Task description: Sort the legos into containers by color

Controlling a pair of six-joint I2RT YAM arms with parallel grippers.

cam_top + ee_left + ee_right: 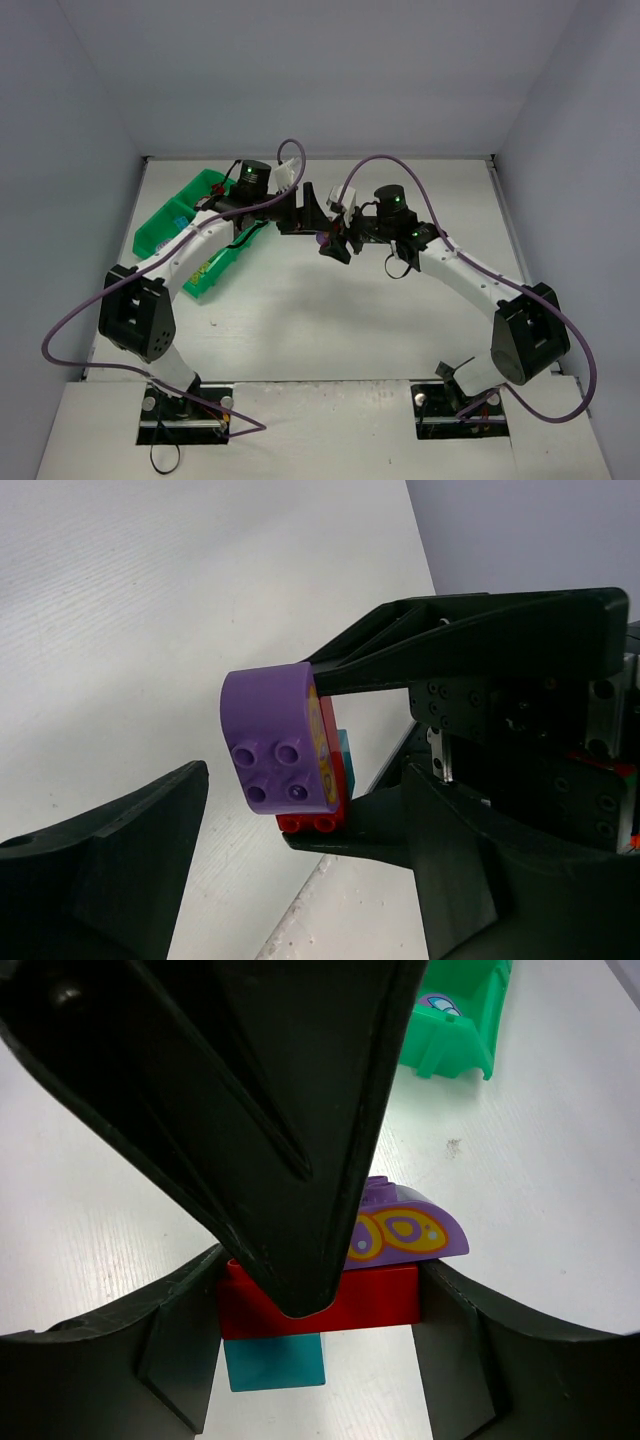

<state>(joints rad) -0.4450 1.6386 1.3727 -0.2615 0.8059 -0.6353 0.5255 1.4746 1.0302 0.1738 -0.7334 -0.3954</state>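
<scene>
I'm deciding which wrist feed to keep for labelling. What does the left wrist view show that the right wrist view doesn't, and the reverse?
Only the left wrist view: the four studs on the purple lego, and both fingers of the open left gripper.
Only the right wrist view: the green tray at top right, and the purple lego's yellow-orange print seen face-on.
Both: the purple lego, red lego and cyan lego stacked together, the right gripper clamping the red one, over the white table.

Left arm and right arm reach inward, wrists facing.
Left gripper: jaws wide apart. Right gripper: clamped on lego stack.
</scene>
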